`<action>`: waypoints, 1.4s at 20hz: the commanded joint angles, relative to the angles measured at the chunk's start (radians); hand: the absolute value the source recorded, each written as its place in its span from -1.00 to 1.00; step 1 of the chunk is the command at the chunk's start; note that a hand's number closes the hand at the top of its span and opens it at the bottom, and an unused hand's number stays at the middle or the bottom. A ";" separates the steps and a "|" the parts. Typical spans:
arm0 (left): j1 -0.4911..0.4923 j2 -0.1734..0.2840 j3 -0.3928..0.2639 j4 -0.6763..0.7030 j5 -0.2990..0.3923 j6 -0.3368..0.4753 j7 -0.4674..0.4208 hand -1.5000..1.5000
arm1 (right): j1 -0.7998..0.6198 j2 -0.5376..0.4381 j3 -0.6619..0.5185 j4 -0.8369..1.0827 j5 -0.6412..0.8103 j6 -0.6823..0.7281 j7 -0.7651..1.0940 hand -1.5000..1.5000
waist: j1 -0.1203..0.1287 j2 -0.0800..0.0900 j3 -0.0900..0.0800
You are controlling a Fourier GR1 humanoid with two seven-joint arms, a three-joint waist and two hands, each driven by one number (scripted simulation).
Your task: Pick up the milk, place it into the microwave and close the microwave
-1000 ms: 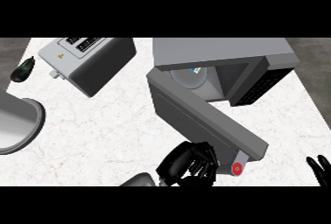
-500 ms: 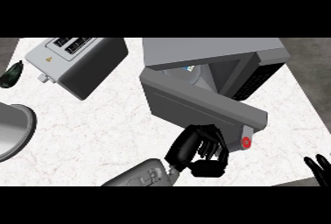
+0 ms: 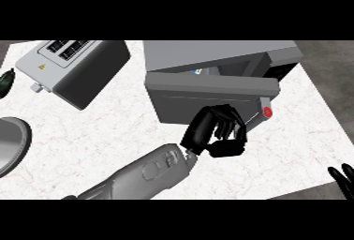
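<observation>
The grey microwave (image 3: 221, 54) stands at the back of the counter, right of centre. Its door (image 3: 207, 93) is swung nearly shut, leaving a narrow gap along the top. Through that gap a small blue and white bit of the milk (image 3: 197, 71) shows inside; the rest of it is hidden. My left hand (image 3: 214, 131) rests against the door's outer face near the handle end with the red button (image 3: 267, 112), fingers relaxed and holding nothing. My right hand (image 3: 342, 180) rests open at the lower right edge, fingers up.
A silver toaster (image 3: 72, 70) stands at the back left. A dark green object (image 3: 5, 82) lies at the left edge, with a grey round pan (image 3: 10, 145) below it. The counter's right edge runs close to the microwave.
The microwave door has swung from wide open to almost shut, with my left hand moving up and forward against it. The right hand has stayed at the lower right.
</observation>
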 commanded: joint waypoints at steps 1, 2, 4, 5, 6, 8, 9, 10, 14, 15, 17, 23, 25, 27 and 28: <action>-0.091 0.000 0.039 0.063 0.074 0.005 -0.015 1.00 | -0.015 -0.013 -0.001 -0.029 -0.025 -0.021 0.038 -1.00 | -0.018 0.010 0.000; -0.087 0.000 0.061 0.080 0.096 0.003 -0.039 1.00 | -0.014 -0.014 0.004 -0.022 -0.028 -0.007 0.032 -1.00 | -0.020 0.013 0.001; -0.116 0.000 0.080 0.120 0.125 -0.014 -0.046 1.00 | -0.020 -0.018 0.000 -0.046 -0.032 -0.028 0.052 -1.00 | -0.025 0.018 0.000; -0.134 0.000 0.078 0.113 0.149 -0.006 -0.047 1.00 | -0.027 -0.029 -0.024 -0.025 -0.048 -0.027 0.055 -1.00 | -0.018 0.012 0.002; -0.140 0.000 0.090 0.129 0.162 -0.018 -0.065 1.00 | -0.032 -0.029 -0.021 -0.036 -0.054 -0.037 0.065 -1.00 | -0.022 0.018 0.000; -0.157 0.000 0.108 0.166 0.190 -0.016 -0.076 1.00 | -0.026 -0.030 -0.021 -0.066 -0.061 -0.040 0.069 -1.00 | -0.036 0.016 0.000; -0.163 0.000 0.102 0.178 0.200 -0.028 -0.082 1.00 | -0.053 -0.038 -0.019 -0.050 -0.056 -0.045 0.079 -1.00 | -0.032 0.027 0.001; -0.176 0.000 0.119 0.189 0.219 -0.035 -0.092 1.00 | -0.039 -0.026 -0.017 -0.053 -0.058 -0.057 0.081 -1.00 | -0.034 0.022 0.001; -0.191 0.000 0.126 0.209 0.262 -0.052 -0.119 1.00 | -0.066 -0.039 -0.037 -0.051 -0.086 -0.059 0.087 -1.00 | -0.037 0.027 0.002; -0.180 0.000 0.125 0.219 0.273 -0.053 -0.124 1.00 | -0.059 -0.032 -0.032 -0.065 -0.092 -0.055 0.081 -1.00 | -0.048 0.025 0.002; -0.159 0.000 0.124 0.226 0.296 -0.065 -0.146 1.00 | -0.058 -0.042 -0.046 -0.054 -0.100 -0.054 0.088 -1.00 | -0.050 0.029 0.002; -0.152 0.000 0.157 0.236 0.370 -0.033 -0.157 1.00 | -0.084 -0.048 -0.053 -0.069 -0.134 -0.051 0.090 -1.00 | -0.058 0.034 0.003; -0.151 0.000 0.133 0.247 0.362 -0.019 -0.181 1.00 | -0.080 -0.050 -0.046 -0.074 -0.138 -0.052 0.100 -1.00 | -0.063 0.032 0.004; -0.152 0.000 0.143 0.248 0.371 -0.012 -0.204 1.00 | -0.093 -0.078 -0.044 -0.085 -0.139 -0.037 0.117 -1.00 | -0.053 0.038 0.002; -0.163 0.000 0.142 0.233 0.373 0.009 -0.220 1.00 | -0.100 -0.089 -0.044 -0.086 -0.151 -0.026 0.122 -1.00 | -0.057 0.037 0.002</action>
